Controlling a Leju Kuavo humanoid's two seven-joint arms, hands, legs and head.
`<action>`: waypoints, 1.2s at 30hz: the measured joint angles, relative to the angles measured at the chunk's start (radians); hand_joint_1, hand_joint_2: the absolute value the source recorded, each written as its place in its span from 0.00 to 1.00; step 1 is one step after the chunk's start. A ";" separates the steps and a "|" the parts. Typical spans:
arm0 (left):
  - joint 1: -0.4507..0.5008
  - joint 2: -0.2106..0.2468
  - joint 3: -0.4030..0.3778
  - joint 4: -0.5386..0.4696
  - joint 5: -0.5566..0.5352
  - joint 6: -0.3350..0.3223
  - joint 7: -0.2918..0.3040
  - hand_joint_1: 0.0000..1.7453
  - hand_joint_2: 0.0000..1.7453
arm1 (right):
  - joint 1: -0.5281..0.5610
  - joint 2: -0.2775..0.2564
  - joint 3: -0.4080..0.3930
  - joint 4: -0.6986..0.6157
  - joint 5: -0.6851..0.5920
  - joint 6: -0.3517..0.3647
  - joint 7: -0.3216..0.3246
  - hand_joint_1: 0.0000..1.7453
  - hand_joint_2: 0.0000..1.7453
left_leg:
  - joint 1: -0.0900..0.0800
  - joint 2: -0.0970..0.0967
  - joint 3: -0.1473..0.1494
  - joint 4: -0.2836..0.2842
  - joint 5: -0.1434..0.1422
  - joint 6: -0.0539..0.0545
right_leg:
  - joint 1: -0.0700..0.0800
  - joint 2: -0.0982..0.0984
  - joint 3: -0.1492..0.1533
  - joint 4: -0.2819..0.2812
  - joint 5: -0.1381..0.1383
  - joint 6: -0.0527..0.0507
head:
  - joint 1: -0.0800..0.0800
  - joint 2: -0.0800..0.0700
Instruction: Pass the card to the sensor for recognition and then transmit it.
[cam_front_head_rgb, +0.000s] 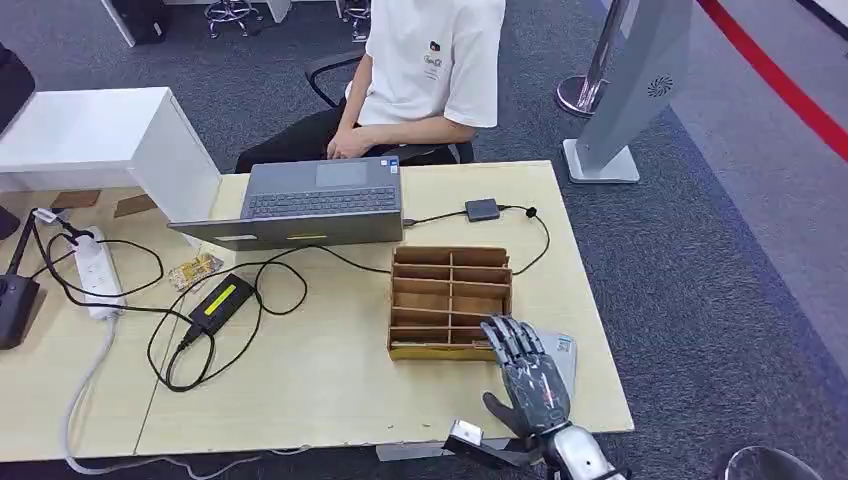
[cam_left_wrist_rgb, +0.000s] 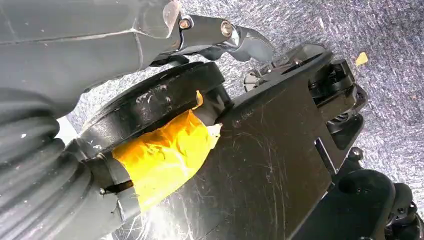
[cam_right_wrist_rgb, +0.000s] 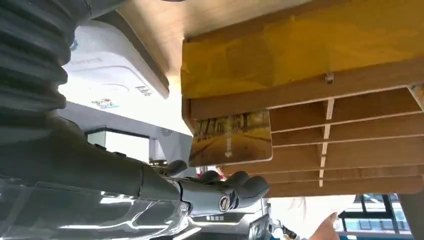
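Observation:
A wooden slotted card rack (cam_front_head_rgb: 450, 290) stands on the light table (cam_front_head_rgb: 330, 380), near its right front. In the right wrist view a yellowish picture card (cam_right_wrist_rgb: 231, 137) stands in one of the nearest slots of the rack (cam_right_wrist_rgb: 310, 95). My right hand (cam_front_head_rgb: 525, 365) hovers at the rack's near right corner with its fingers (cam_right_wrist_rgb: 235, 187) stretched out just short of the card's edge, holding nothing. A white sensor box (cam_front_head_rgb: 565, 350) lies under and beside that hand, and appears again in the wrist view (cam_right_wrist_rgb: 115, 75). My left hand (cam_left_wrist_rgb: 35, 165) hangs by my body, its fingers stretched out.
A person in a white shirt (cam_front_head_rgb: 430, 60) sits behind an open laptop (cam_front_head_rgb: 320, 205) at the table's far edge. A small black device (cam_front_head_rgb: 482, 209) on a cable lies behind the rack. A power strip (cam_front_head_rgb: 95, 270), a power brick (cam_front_head_rgb: 220, 303) and loose cables cover the left.

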 joint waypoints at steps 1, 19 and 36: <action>0.000 0.000 0.000 0.000 0.000 0.000 0.000 0.00 1.00 | -0.001 0.001 0.000 0.002 0.000 0.000 0.000 0.00 1.00 | 0.000 0.000 0.000 0.000 0.000 0.000 | 0.000 0.000 0.000 0.000 0.000 0.000 | 0.000 0.000; -0.005 0.000 -0.001 0.000 -0.016 -0.003 0.017 0.00 1.00 | -0.078 0.036 0.000 0.009 -0.020 0.000 -0.003 0.00 1.00 | 0.000 0.000 0.000 0.000 0.000 0.000 | 0.000 0.000 0.000 0.000 0.000 0.000 | 0.000 0.000; -0.005 0.000 -0.002 0.000 -0.019 -0.005 0.021 0.00 1.00 | -0.106 0.043 0.000 0.026 -0.036 0.001 0.005 0.00 1.00 | 0.000 0.000 0.000 0.000 0.000 0.000 | 0.000 0.000 0.000 0.000 0.000 0.000 | 0.000 0.000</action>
